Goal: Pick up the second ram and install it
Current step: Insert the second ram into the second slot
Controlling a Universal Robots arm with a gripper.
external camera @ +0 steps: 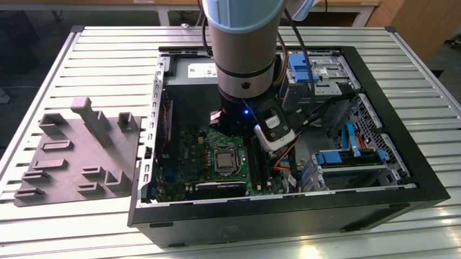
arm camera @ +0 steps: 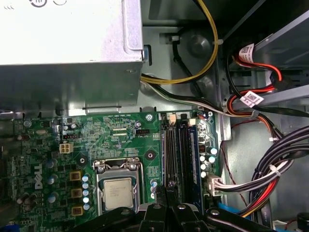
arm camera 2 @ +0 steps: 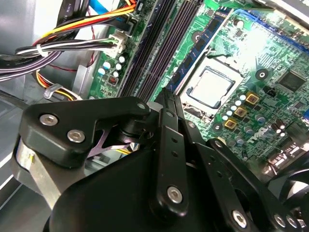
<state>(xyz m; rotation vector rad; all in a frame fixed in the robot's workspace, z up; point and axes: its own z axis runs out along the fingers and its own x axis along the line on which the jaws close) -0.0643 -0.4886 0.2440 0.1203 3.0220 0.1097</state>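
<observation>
Slatted metal table (external camera: pixel 108 48) carries a grey tray (external camera: pixel 72 162) and an open PC case (external camera: pixel 425 189), into which the arm (external camera: pixel 245 70) reaches. In both wrist views the gripper (arm camera: pixel 169 191) (arm camera 2: pixel 164 94) is drawn narrow, its tips down at the black slots (arm camera: pixel 171 150) beside the CPU (arm camera: pixel 118 192). A blue-edged ram (arm camera: pixel 192 159) stands in those slots just beside the tips; I cannot tell whether they pinch it.

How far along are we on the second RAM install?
Reach done: the gripper is inside the case, over the memory slots beside the CPU, away from the grey tray. In hand: work at the slots. Left: I cannot tell whether the second ram is pressed home.
</observation>
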